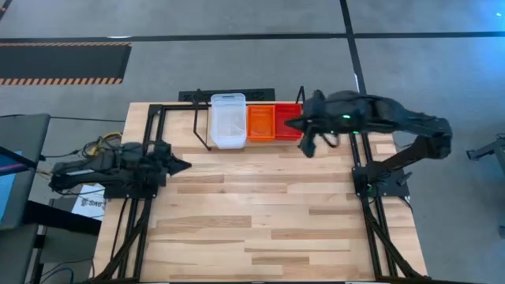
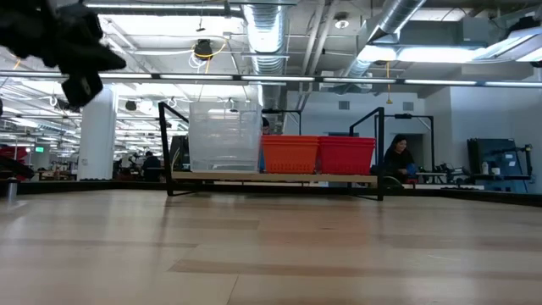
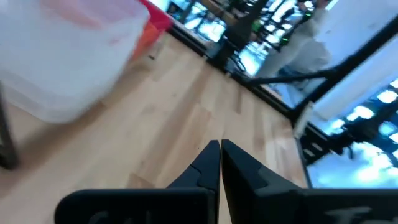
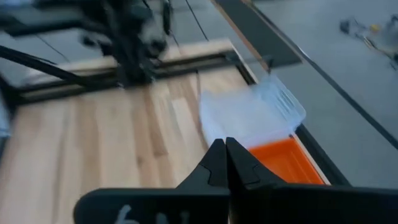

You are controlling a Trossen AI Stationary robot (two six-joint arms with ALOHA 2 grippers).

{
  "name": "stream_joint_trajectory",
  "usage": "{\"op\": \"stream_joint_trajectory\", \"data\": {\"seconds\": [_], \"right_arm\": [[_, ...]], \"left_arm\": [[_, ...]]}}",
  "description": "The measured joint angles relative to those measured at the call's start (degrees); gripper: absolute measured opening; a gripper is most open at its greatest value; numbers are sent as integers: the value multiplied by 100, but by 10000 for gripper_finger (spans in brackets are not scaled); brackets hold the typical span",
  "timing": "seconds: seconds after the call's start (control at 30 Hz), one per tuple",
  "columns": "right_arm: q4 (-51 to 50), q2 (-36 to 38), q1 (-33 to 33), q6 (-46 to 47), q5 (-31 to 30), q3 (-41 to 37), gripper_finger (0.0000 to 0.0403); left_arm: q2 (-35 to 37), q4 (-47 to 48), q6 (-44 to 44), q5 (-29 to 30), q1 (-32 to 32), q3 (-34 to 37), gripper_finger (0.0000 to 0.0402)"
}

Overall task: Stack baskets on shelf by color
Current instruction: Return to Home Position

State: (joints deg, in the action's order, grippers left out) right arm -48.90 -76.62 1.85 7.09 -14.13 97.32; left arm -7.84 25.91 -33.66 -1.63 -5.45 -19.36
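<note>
**Inspector:** High view, right side first. State of the jaws?

**Assistant:** Right jaws are pressed shut and hold nothing. The right arm [image 1: 371,118] carries them above the red baskets [image 1: 282,112], near 1 o'clock on the bench [image 1: 260,213]. Left jaws are also shut and empty, with the left arm [image 1: 118,170] lying low at 9 o'clock.

**Inspector:** And the load?

**Assistant:** Three stacks sit side by side on the shelf [image 1: 202,130] at 12 o'clock: clear baskets [image 1: 228,120], orange baskets [image 1: 261,123], then red.

**Inspector:** Step in hand?

**Assistant:** Sorting appears complete, so I judge this the return to rest. The right arm's next move is to lift clear and swing toward 3 o'clock without clipping the red stack.
</note>
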Motion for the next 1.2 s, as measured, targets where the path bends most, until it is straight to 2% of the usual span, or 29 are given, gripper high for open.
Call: {"op": "stream_joint_trajectory", "data": {"seconds": [0.1,0.2,0.33,0.5,0.7,0.87,0.93,1.13,1.2], "right_arm": [[38,360,-339,52,-53,-22,0],[243,699,-843,61,-394,-229,0],[321,1071,-1654,434,-1532,-739,0],[683,1628,-2793,1282,-3044,-1839,0],[1617,2309,-3881,1964,-4132,-3322,0],[1670,2748,-4514,3114,-5119,-4205,1],[1553,2867,-4630,3499,-5178,-4318,7],[1107,2960,-4814,3361,-3753,-4365,36],[969,2986,-4808,3462,-3753,-4363,39]], "left_arm": [[387,-358,-129,-181,0,561,0],[723,-619,-220,-250,0,966,0],[751,-959,-8,-314,0,1217,0],[744,-1143,215,-244,0,1343,0],[761,-1293,153,-135,0,1421,0],[759,-1256,-164,46,0,1421,0],[759,-1256,-346,46,0,1421,0],[759,-1245,-291,52,0,1421,0],[759,-1241,-279,57,0,1421,0]]}}
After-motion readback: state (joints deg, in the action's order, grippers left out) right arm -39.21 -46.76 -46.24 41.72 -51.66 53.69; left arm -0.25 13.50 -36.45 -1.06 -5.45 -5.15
